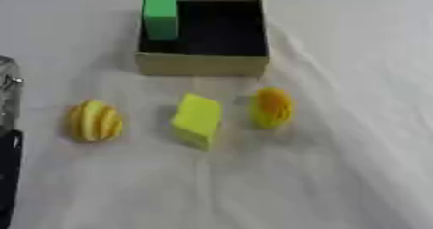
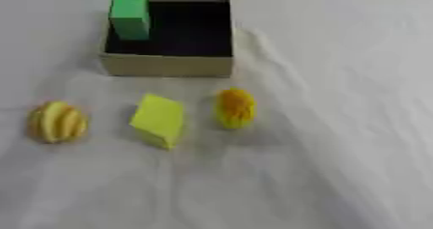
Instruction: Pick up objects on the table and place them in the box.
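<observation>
green block (image 1: 160,15) standing in box (image 1: 203,64), far-left corner

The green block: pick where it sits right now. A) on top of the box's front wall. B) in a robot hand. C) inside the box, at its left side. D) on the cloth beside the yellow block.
C: the green block stands inside the box, against its left wall.

Test bench: white cloth (image 1: 338,175), toy blocks, cardboard box (image 1: 203,64).
</observation>
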